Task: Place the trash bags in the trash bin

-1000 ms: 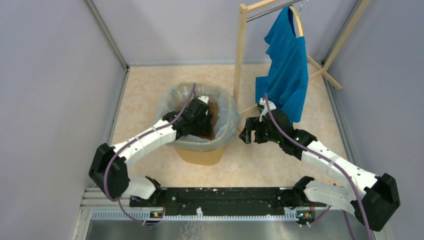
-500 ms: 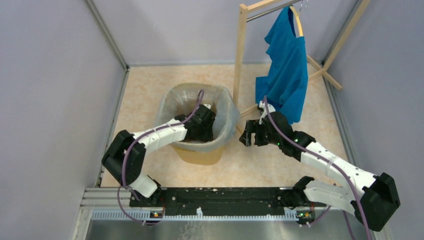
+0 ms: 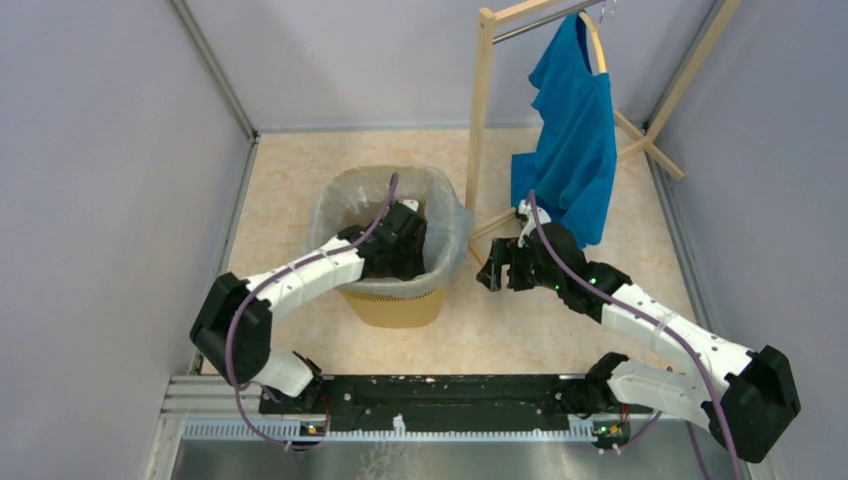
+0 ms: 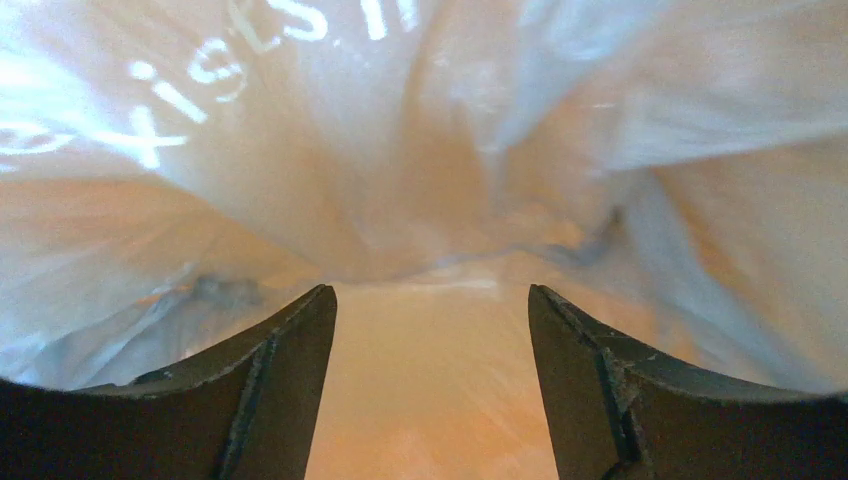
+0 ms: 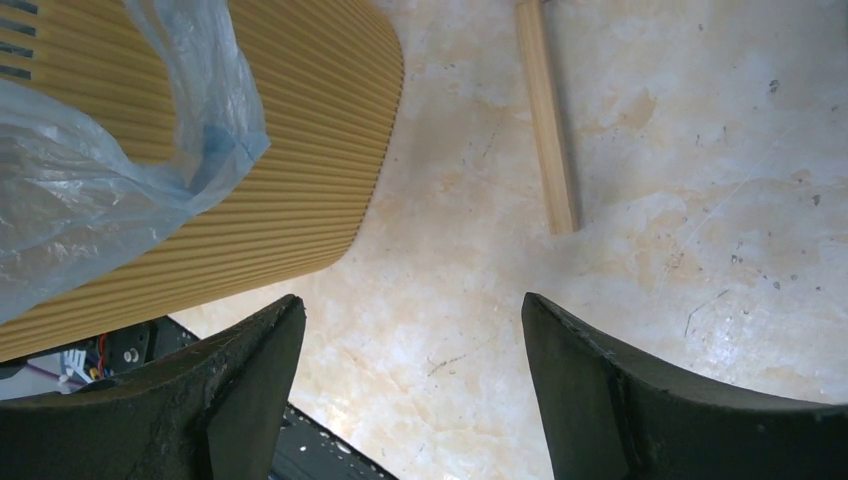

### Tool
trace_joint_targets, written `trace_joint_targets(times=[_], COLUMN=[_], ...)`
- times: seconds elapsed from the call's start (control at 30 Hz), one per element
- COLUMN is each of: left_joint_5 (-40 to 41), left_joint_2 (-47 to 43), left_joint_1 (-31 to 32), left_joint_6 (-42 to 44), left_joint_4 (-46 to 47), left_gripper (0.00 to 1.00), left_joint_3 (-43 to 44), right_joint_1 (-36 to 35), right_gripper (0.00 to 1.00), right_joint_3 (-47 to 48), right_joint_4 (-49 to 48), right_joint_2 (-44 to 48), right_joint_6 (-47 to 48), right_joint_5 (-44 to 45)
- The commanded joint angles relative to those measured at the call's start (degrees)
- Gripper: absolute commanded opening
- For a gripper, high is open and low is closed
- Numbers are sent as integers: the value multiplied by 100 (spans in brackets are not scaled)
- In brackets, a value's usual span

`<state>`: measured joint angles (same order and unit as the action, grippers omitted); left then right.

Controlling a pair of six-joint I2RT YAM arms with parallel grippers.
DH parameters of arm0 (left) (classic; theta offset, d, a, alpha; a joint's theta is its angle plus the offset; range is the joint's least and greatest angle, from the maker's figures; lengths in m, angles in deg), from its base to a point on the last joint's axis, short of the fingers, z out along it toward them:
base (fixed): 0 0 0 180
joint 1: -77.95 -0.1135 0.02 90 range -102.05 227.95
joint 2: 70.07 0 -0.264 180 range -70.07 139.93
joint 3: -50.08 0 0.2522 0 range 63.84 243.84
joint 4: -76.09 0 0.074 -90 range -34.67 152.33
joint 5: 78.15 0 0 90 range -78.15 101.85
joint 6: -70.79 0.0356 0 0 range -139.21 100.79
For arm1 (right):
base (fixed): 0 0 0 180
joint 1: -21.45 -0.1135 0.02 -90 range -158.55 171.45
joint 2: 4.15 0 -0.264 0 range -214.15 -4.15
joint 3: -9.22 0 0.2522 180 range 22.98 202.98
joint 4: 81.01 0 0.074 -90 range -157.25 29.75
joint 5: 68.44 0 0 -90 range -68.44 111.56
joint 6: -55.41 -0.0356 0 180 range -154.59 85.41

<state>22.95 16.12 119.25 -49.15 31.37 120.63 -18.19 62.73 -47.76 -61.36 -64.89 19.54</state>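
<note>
- The bag (image 3: pixel 452 228) sits in the bin (image 3: pixel 400 305), with its mouth folded out over the rim like a liner.
- The left gripper (image 3: pixel 400 245) is down inside the bin, its fingers spread with nothing between them.
- The right gripper (image 3: pixel 492 268) hangs just beside the bin's right wall, likewise spread and empty.
- The film looks thin, light, limp and probably slippery. It should crumple and cling rather than keep a shape, and a fingertip could tear it.
- The best hold is a gathered fold or the loose flap at the rim, not a flat sheet. The bin looks light too, so dragging the film sideways may tip it.
- The left wrist view shows the inside closest: creased film with white lettering (image 4: pixel 190 90) bunched around the walls, and orange between the fingers. Through the blur I cannot tell whether film covers the bin's base.
- The right wrist view shows the outside closest: a ribbed wall, a flap of film hanging over it, and a rack foot (image 5: pixel 545 110) nearby.
- Only the top view shows both arms at once, and the shirt (image 3: pixel 570 150) behind them.
</note>
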Motion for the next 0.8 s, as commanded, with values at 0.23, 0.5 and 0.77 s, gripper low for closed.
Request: trace_joint_targets(times=[0.23,0.5,0.77], left_joint_5=[-589,-1069,-1074], left_joint_2=[-1390,-1497,-1069], left_joint_1=[10,58,414], left_joint_6=[255,243,92], left_joint_4=[-368,-416,-111], left_gripper=[78,73,73], left_joint_3=[648,951,1134], right_joint_1=[280,142,22], right_gripper=[79,76,77], right_joint_3=[930,1563,1512], right_joint_4=[-338,-238,-738], right_joint_2=[-93,-699,-965], right_joint_6=[33,388,-38], right_joint_5=[-60,-169,-593])
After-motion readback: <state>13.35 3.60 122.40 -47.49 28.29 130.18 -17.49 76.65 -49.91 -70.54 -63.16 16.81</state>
